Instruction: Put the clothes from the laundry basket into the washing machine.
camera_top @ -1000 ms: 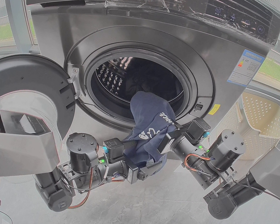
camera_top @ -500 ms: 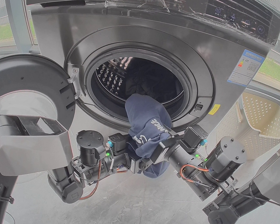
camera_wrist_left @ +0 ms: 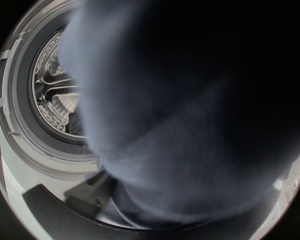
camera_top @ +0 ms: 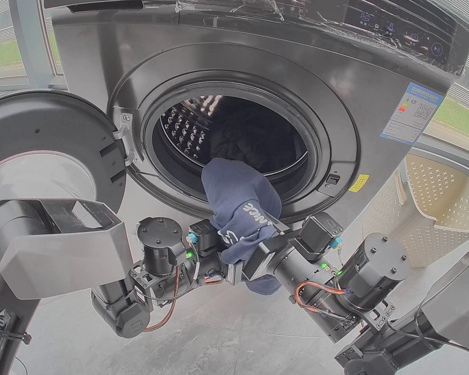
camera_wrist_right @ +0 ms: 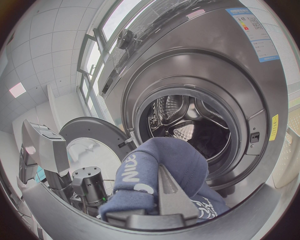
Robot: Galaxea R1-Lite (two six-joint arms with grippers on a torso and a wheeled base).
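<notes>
Just outside the drum mouth, a navy garment (camera_top: 237,197) with white lettering bulges over the lower rim of the washing machine (camera_top: 257,58). The right gripper (camera_wrist_right: 153,200) is clamped on its folds from the right. The left gripper (camera_top: 225,268) sits under the hanging cloth, and its grip cannot be told. Dark clothes (camera_top: 258,135) lie inside the drum. The round door (camera_top: 33,144) stands open at left, and the cream laundry basket (camera_top: 441,200) stands beside the machine at right.
</notes>
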